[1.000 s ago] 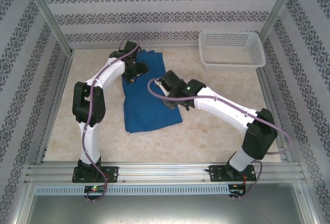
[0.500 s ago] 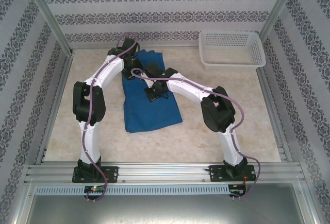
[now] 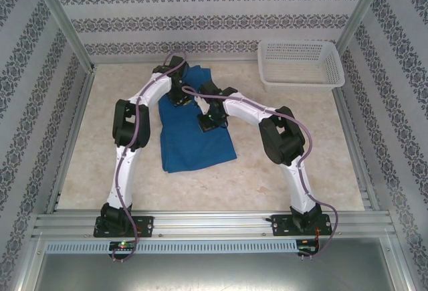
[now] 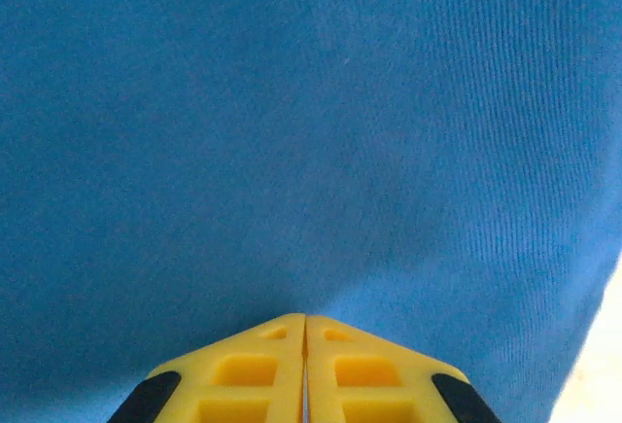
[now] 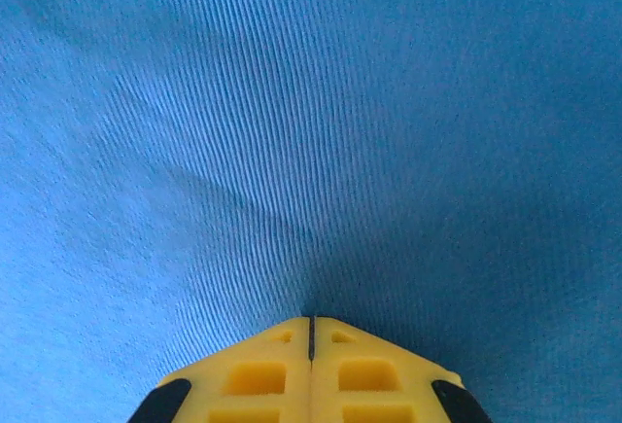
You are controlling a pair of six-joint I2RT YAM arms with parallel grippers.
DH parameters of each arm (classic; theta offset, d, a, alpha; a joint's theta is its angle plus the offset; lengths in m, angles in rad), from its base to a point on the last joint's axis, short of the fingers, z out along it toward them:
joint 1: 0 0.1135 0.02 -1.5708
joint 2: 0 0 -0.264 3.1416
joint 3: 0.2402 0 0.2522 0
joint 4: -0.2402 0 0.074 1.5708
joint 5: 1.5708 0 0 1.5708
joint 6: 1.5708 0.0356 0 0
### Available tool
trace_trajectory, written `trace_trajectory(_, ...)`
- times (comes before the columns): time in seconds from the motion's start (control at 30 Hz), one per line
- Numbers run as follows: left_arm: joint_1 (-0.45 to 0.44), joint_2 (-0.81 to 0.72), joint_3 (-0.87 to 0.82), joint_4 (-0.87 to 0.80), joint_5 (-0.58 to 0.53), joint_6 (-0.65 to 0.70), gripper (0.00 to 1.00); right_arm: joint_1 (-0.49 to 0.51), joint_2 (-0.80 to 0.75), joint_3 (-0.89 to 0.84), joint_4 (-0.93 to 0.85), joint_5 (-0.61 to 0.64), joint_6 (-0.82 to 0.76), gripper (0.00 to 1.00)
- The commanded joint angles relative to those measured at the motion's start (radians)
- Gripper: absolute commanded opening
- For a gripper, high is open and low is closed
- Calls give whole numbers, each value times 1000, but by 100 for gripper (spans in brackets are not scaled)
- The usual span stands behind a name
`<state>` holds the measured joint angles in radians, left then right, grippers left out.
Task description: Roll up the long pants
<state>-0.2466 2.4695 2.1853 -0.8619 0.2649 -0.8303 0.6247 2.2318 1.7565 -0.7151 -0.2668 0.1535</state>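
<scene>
Two closed grippers bear down on the long pants (image 3: pixel 195 145), which lie flat on the table (image 3: pixel 267 177) at upper centre of the overhead frame, left of a white basket (image 3: pixel 301 83). The left gripper (image 4: pixel 305 318) and right gripper (image 5: pixel 311 320) each touch shut yellow tips to the blue cloth, faint creases converging on the right one.

A: What closes the workspace in?
B: Walls (image 3: pixel 214 20) on three sides, papered white with bands of dark floral ornament.
A: And underneath?
B: A beige, faintly marbled tabletop (image 3: pixel 254 184) (evenly lit), aluminium posts (image 3: pixel 65 27) at the far corners, a slotted aluminium rail (image 3: pixel 214 224) along the near edge.
</scene>
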Motion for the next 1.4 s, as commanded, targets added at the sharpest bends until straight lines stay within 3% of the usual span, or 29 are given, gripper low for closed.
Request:
trace_trajectory(0.0,11,93,120,-80,72,-4,9,9,-28,-93,16,-50,-5,0)
trace_trajectory(0.13,7,126,114,-38,169,-53,10,19,-83,-223,51,-106,10,0)
trace_trajectory(0.27,-8,112,87,-7,164,-55,10,49,-153,-342,82,-96,12,0)
trace_trajectory(0.57,-15,98,81,18,203,-42,11,86,-244,-365,71,-52,-8,0)
trace_trajectory(0.6,-15,88,83,16,204,-33,11,92,-257,-357,65,-48,-20,4)
trace_trajectory(0.63,-14,73,83,13,211,-21,16,103,-270,-342,49,-45,-41,15)
trace_trajectory(0.67,-12,58,88,9,229,-7,22,113,-281,-323,23,-49,-72,36)
trace_trajectory(0.7,-9,45,96,2,249,11,35,126,-292,-299,-4,-53,-100,51)
trace_trajectory(0.77,-4,13,146,-61,263,67,98,164,-320,-250,-64,-10,-156,66)
trace_trajectory(0.9,5,-67,174,-187,200,141,100,259,-376,-213,-118,121,-213,74)
trace_trajectory(1.17,6,-194,-24,-127,217,167,100,486,-414,-407,-19,535,-262,76)
trace_trajectory(1.27,7,-190,-44,-114,235,160,100,524,-392,-470,15,649,-293,76)
trace_trajectory(1.37,6,-179,-43,-110,241,152,100,527,-376,-489,44,680,-298,76)
